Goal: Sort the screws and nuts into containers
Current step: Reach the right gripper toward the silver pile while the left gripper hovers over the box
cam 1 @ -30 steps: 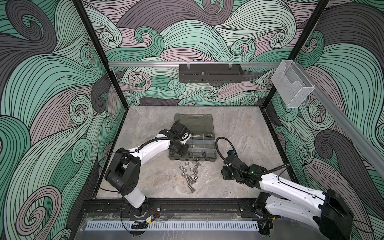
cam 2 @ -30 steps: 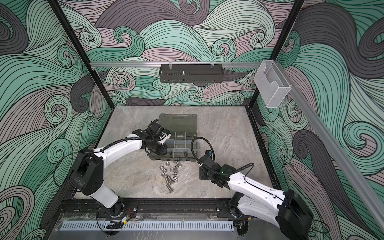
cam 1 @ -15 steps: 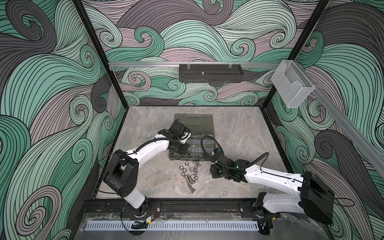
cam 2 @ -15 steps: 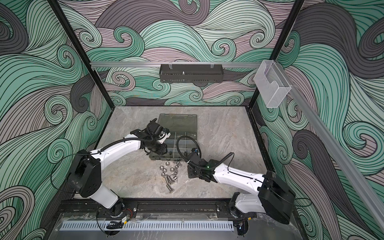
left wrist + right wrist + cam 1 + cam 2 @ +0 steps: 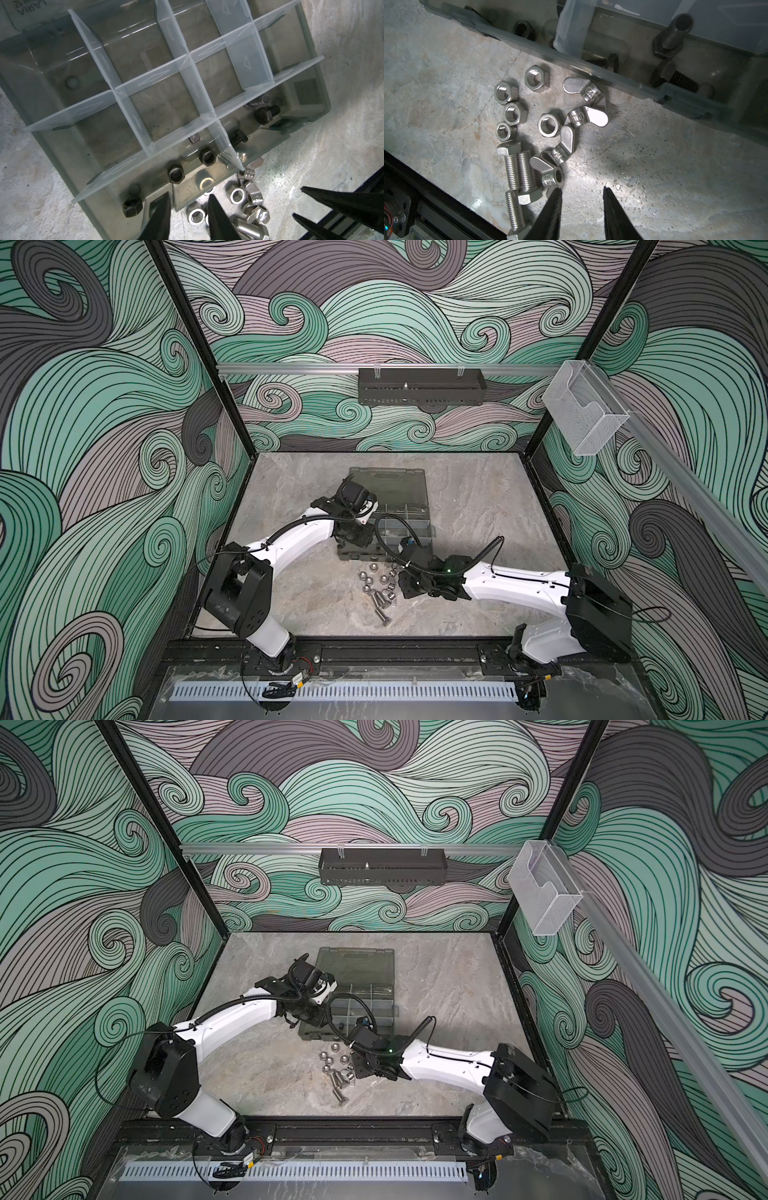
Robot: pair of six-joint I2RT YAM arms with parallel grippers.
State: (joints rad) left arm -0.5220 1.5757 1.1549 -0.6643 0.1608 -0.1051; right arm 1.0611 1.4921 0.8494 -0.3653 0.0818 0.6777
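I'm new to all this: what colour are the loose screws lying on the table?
Shiny silver metal; the screws show best in the right wrist view.

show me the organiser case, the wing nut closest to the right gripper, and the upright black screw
organiser case (image 5: 390,485): a top view, open lid
wing nut (image 5: 551,176): right wrist view, threaded barrel
upright black screw (image 5: 675,35): right wrist view, shaft

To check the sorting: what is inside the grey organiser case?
Its near row holds three black nuts in one compartment and black screws in the next. The others look empty. The left pincer covers one corner.
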